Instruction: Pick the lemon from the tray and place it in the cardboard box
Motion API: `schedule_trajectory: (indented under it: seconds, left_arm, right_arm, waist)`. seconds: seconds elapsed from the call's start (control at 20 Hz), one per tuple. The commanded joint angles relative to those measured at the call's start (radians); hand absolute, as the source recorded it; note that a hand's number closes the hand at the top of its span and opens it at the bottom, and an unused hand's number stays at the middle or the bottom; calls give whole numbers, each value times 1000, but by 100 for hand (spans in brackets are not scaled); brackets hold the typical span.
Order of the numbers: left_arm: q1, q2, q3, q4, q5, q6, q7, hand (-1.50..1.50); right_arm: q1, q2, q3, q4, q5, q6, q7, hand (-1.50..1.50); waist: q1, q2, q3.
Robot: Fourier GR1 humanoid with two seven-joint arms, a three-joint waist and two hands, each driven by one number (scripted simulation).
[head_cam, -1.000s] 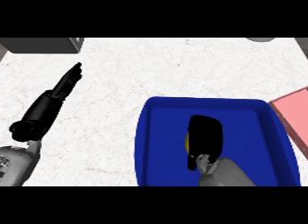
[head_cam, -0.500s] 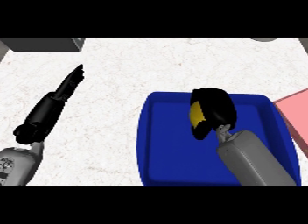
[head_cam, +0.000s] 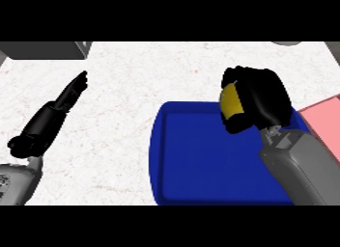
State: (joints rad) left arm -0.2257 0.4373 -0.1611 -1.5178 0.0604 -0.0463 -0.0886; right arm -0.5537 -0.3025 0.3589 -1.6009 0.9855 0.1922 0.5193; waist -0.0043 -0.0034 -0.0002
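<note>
My right hand (head_cam: pixel 262 99) is curled round the yellow lemon (head_cam: pixel 232 100), of which only a strip shows at the hand's left side. It is held above the far edge of the blue tray (head_cam: pixel 201 164), which lies at the lower middle. The pink box (head_cam: pixel 333 125) sits at the right edge, partly cut off by the view, a little right of the hand. My left hand (head_cam: pixel 55 113) rests at the left on the white counter, fingers straight and pointing away.
A grey block (head_cam: pixel 44 49) stands at the far left corner of the counter. A grey object (head_cam: pixel 290 43) shows at the far right edge. My right forearm (head_cam: pixel 301 166) crosses the tray's right side.
The right hand has risen with the lemon from inside the tray to above its far edge, moving away and slightly right. The left hand has stayed still.
</note>
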Motion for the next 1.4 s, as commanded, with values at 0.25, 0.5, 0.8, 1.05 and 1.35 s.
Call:
schedule_trajectory:
  seconds: [0.25, 0.5, 0.8, 1.05, 1.35]
  left_arm:
    - [-6, -7, 16, 24, -24, -4, -17, 0]
    - [-30, -49, -3, 22, -41, 7, 22, 0]
    - [-30, -63, 19, 24, -52, -16, 33, 0]
    - [49, -29, 41, -51, -32, -53, -4, 0]
    - [16, -23, 74, -18, -26, -69, -5, 0]
  right_arm:
    - [-41, 23, -241, -201, 34, -39, 273, 150]
    - [-33, -112, -456, -140, -20, -63, 201, 150]
    - [-3, -200, -607, -70, -86, -49, 143, 150]
    - [15, -361, -686, 134, -145, 49, -18, 150]
    - [55, -402, -720, 250, -253, 273, -22, 150]
  waist:
    - [-15, 0, 0]
    - [-8, 6, 1]
    - [0, 4, 0]
    - [11, 4, 1]
    - [6, 4, 0]
